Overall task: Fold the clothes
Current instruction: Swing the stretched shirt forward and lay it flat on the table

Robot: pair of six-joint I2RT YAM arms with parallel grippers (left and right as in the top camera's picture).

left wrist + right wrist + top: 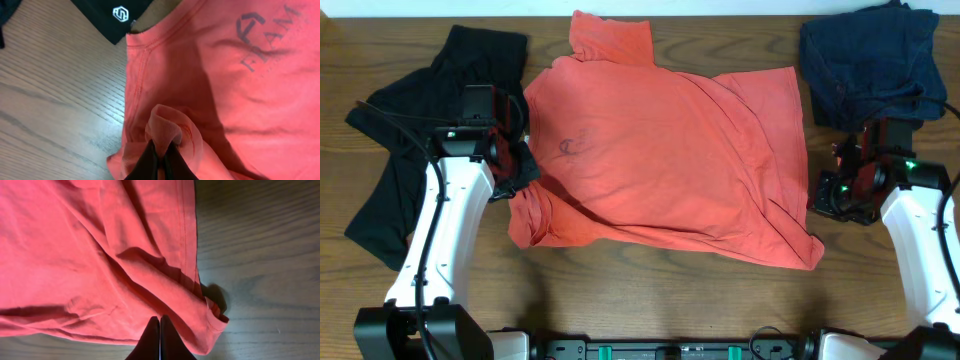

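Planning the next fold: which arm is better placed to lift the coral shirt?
Left: the left gripper pinches a bunch of the T-shirt; the right gripper is shut at the hem, apparently empty.

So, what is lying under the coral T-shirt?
The coral T-shirt lies on the wooden table, which shows along its edges. Anything else beneath is covered by cloth; I cannot tell.

Table (670,300): dark brown wood-grain top, fills most of the view, no walls or floor visible. Black rail (650,350) with green fittings along near edge. Even overhead light, soft shadows, mild sheen on grain.
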